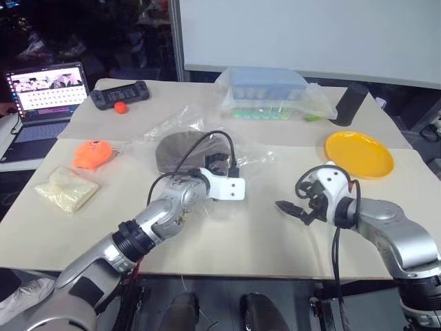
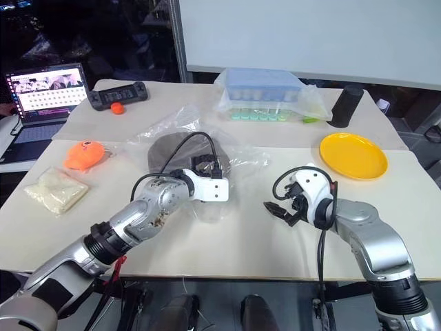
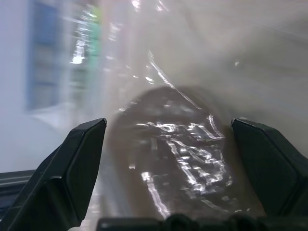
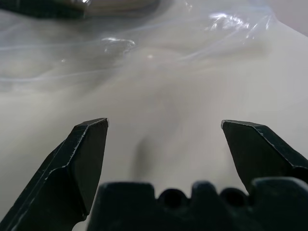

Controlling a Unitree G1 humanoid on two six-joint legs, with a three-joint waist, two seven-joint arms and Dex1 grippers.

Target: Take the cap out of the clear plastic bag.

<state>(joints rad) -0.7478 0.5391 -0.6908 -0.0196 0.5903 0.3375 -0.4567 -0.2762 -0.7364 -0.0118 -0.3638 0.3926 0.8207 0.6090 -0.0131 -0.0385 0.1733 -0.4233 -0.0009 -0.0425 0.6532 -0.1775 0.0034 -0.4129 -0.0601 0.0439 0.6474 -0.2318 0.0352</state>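
A: Cap lies inside the clear plastic bag, mid-table. Left gripper: fully open, empty.

B: Right gripper: wide open, empty. You risk pinching film, dragging both.

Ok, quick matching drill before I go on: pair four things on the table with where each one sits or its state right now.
Things:
1. cap
2. yellow plate
3. orange toy
4. right gripper

Places or states:
A. open, over bare table
B. inside the clear plastic bag
C. right side of the table, empty
D. left side, above the pale packet

Pairs: 1-B, 2-C, 3-D, 4-A
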